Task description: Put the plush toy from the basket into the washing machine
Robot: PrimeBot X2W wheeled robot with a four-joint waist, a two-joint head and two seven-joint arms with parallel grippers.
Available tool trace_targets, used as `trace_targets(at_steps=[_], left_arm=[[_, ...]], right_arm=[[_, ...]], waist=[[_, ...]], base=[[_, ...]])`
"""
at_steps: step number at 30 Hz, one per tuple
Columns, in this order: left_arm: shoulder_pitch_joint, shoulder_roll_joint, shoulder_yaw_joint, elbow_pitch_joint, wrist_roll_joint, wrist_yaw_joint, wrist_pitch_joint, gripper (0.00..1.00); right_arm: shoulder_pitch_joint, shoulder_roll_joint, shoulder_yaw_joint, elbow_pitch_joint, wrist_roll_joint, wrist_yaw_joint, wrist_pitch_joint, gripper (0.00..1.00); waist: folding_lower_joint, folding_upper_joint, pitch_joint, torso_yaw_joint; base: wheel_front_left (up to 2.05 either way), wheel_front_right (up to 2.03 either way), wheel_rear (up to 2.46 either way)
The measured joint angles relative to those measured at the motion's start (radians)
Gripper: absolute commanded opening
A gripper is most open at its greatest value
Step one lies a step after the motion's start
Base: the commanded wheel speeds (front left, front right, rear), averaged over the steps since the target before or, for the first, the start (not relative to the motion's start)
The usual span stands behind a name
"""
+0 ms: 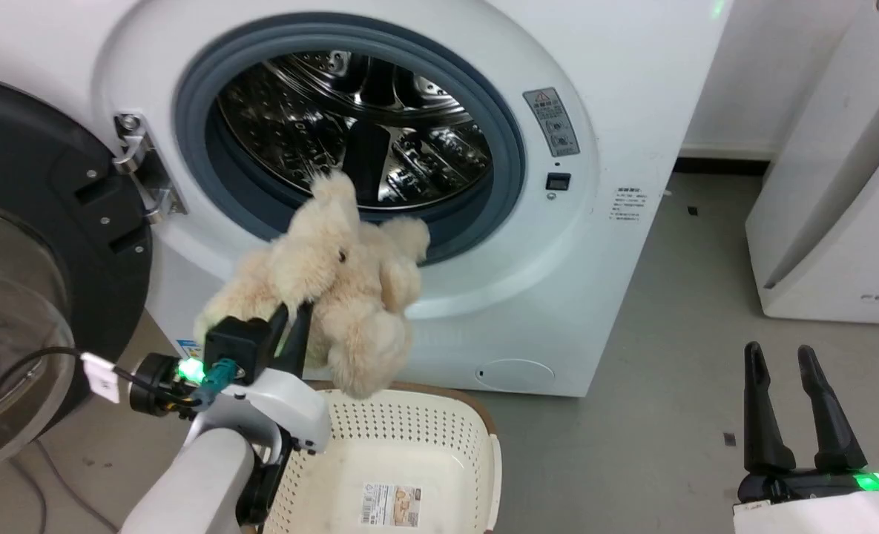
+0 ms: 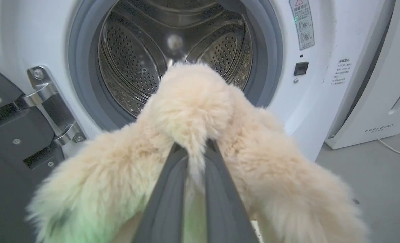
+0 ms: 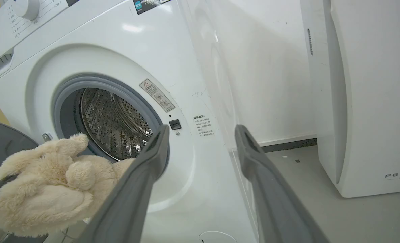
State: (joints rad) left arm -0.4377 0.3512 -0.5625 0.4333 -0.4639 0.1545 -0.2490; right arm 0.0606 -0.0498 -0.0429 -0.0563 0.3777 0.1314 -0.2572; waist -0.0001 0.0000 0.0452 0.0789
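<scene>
Shaggy cream plush toy aloft before the open-doored washing machine, above the perforated cream basket.

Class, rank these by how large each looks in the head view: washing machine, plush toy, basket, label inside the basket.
1. washing machine
2. plush toy and basket: about alike; the basket is cut off at the picture's bottom edge
3. label

Grey floor, white wall, and a white appliance standing right.
</scene>
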Motion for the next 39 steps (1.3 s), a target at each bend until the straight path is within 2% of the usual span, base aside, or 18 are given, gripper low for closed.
trace_targets(at_steps=[8, 17, 31, 39], left_arm=[[0.008, -0.043, 0.135, -0.073, 0.069, 0.019, 0.0, 0.0], [-0.07, -0.094, 0.286, -0.083, 0.16, -0.006, 0.0, 0.0], [-0.247, -0.096, 0.456, -0.044, 0.272, -0.059, 0.0, 0.0], [-0.415, -0.071, 0.532, -0.007, 0.297, -0.087, 0.0, 0.0]], right_arm=[[-0.049, 0.0, 0.013, -0.002, 0.0, 0.0, 0.0, 1.0], [-0.137, 0.0, 0.019, -0.011, -0.003, 0.0, 0.0, 1.0], [-0.239, 0.0, 0.04, -0.028, 0.002, 0.0, 0.0, 1.0], [-0.305, 0.0, 0.051, -0.046, 0.017, 0.0, 0.0, 1.0]], waist=[[0.0001, 0.0, 0.07, -0.035], [0.0002, 0.0, 0.195, -0.087], [0.0002, 0.0, 0.377, -0.187], [0.0003, 0.0, 0.494, -0.235]], base=[[0.0, 0.0, 0.0], [0.0, 0.0, 0.0], [0.0, 0.0, 0.0], [0.0, 0.0, 0.0]])
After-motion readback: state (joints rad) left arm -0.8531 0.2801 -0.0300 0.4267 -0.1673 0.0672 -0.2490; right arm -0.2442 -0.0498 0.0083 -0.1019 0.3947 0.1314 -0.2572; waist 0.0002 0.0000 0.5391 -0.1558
